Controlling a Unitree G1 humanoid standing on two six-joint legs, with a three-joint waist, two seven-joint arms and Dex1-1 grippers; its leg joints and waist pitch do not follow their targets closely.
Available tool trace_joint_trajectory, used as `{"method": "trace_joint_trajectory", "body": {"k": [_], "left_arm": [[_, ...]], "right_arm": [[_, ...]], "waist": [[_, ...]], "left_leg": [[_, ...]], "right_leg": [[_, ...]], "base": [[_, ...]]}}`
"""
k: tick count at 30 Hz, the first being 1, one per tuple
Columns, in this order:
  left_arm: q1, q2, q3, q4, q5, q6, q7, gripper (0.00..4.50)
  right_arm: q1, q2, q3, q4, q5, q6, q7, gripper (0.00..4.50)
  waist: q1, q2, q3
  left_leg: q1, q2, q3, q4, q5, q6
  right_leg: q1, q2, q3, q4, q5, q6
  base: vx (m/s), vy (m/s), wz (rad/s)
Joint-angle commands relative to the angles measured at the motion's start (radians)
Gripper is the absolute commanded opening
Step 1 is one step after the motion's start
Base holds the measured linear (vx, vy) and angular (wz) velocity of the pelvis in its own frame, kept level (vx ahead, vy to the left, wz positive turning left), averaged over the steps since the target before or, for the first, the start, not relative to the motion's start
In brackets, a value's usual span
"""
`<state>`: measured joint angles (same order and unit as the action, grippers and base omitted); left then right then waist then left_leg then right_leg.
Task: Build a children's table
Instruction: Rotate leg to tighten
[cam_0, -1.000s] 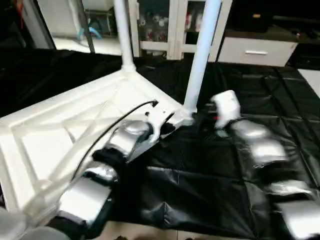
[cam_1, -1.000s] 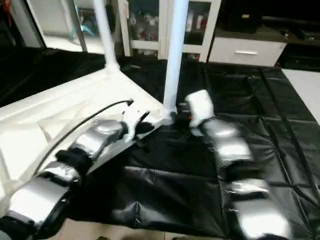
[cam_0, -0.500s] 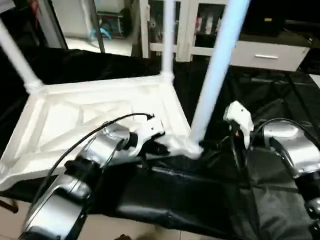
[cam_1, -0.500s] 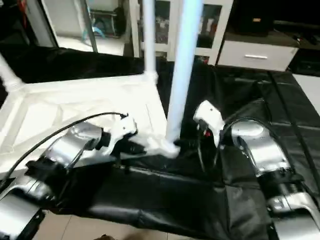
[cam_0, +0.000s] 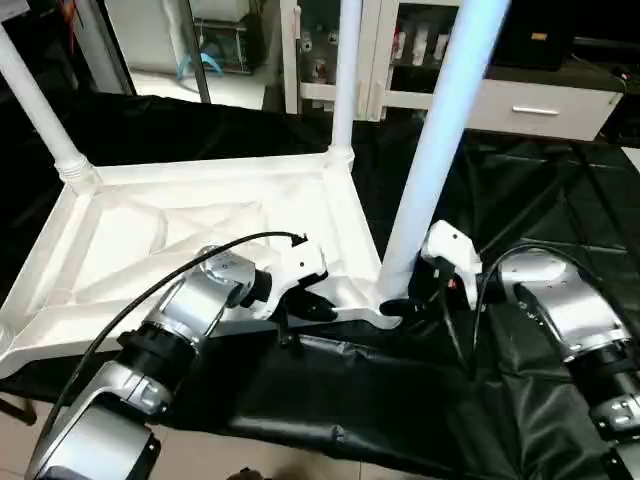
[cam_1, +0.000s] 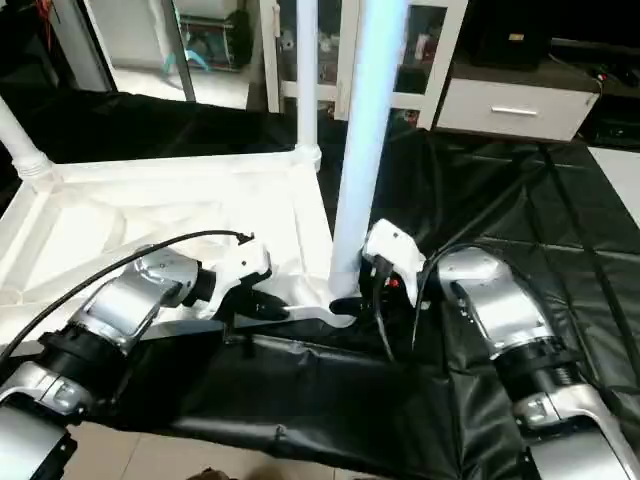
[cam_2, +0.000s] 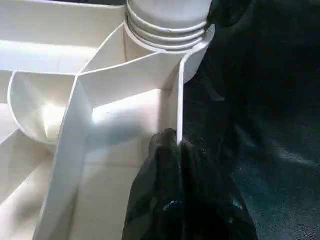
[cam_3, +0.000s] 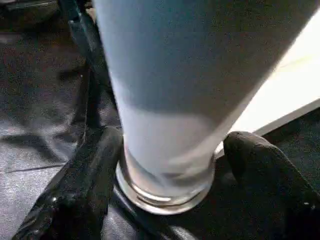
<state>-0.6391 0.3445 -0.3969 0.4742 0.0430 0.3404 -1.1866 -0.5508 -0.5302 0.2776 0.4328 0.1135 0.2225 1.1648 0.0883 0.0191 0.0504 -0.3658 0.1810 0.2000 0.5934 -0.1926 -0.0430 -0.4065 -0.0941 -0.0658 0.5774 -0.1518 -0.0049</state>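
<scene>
At near corner socket: right gripper (cam_1: 352, 298) spread round leg (cam_1: 365, 150) base, unclamped; left gripper (cam_2: 177, 150) clenched on tabletop (cam_0: 200, 215) rim. Plastic light, stiff, slick; grip low.

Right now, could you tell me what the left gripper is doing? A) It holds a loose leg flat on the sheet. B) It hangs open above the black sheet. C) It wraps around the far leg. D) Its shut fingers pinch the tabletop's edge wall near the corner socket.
D: in the left wrist view the left gripper has its black fingers shut on the thin edge wall of the tabletop, just short of the nearest leg.
</scene>
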Motion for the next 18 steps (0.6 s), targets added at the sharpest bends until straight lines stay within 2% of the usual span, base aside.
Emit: {"method": "trace_joint_trajectory", "body": {"k": [1,3,5,6,8,10,13,18], "left_arm": [[0.025,0.003,-0.049,0.008,0.019,0.027,-0.024,0.0],[0.031,0.008,-0.05,-0.011,0.016,0.044,-0.031,0.0],[0.036,0.011,-0.05,-0.021,0.017,0.052,-0.032,0.0],[0.036,0.011,-0.05,-0.021,0.017,0.053,-0.032,0.0],[0.039,0.01,-0.05,-0.025,0.017,0.056,-0.029,0.0],[0.04,0.01,-0.051,-0.028,0.016,0.059,-0.027,0.0],[0.042,0.007,-0.051,-0.032,0.015,0.065,-0.021,0.0],[0.055,0.009,-0.051,-0.05,0.011,0.082,-0.018,0.0]], "right_arm": [[-0.019,0.004,0.011,0.008,-0.011,-0.013,0.003,3.53],[-0.024,0.01,0.012,0.024,-0.018,-0.011,0.002,3.53],[-0.026,0.014,0.014,0.029,-0.02,-0.008,0.002,3.26],[-0.026,0.014,0.014,0.029,-0.02,-0.008,0.002,3.26],[-0.027,0.018,0.012,0.028,-0.019,-0.002,0.004,3.26],[-0.03,0.023,0.007,0.03,-0.013,0.003,0.007,2.87],[-0.032,0.027,0.005,0.034,-0.009,0.002,0.014,2.79],[-0.024,0.032,0.01,0.033,-0.01,0.001,0.026,2.72]], "waist": [[-0.001,-0.011,-0.061],[-0.002,-0.009,-0.063],[-0.002,-0.009,-0.064],[-0.002,-0.01,-0.065],[-0.003,-0.005,-0.064],[-0.004,-0.008,-0.064],[-0.005,-0.012,-0.064],[-0.004,-0.013,-0.065]], "left_leg": [[0.015,0.053,-0.023,-0.079,-0.242,0.035],[0.014,0.054,-0.024,-0.079,-0.241,0.031],[0.015,0.053,-0.023,-0.077,-0.224,0.036],[0.014,0.053,-0.022,-0.077,-0.218,0.038],[0.012,0.053,-0.022,-0.076,-0.215,0.042],[0.014,0.052,-0.022,-0.076,-0.225,0.043],[0.014,0.052,-0.022,-0.076,-0.229,0.041],[0.013,0.053,-0.022,-0.074,-0.206,0.047]], "right_leg": [[0.044,-0.06,0.04,-0.058,-0.284,-0.242],[0.045,-0.06,0.041,-0.056,-0.27,-0.243],[0.046,-0.058,0.04,-0.053,-0.238,-0.253],[0.047,-0.058,0.04,-0.051,-0.228,-0.255],[0.047,-0.057,0.04,-0.05,-0.22,-0.259],[0.048,-0.058,0.04,-0.053,-0.234,-0.258],[0.047,-0.058,0.04,-0.054,-0.252,-0.255],[0.048,-0.058,0.04,-0.05,-0.229,-0.258]], "base": [[0.0,0.0,0.0],[0.0,0.0,0.0],[0.0,0.0,0.0],[0.0,0.0,0.0],[0.0,0.0,0.0],[0.0,0.0,0.0],[0.0,0.0,0.0],[0.0,0.0,0.0]]}}
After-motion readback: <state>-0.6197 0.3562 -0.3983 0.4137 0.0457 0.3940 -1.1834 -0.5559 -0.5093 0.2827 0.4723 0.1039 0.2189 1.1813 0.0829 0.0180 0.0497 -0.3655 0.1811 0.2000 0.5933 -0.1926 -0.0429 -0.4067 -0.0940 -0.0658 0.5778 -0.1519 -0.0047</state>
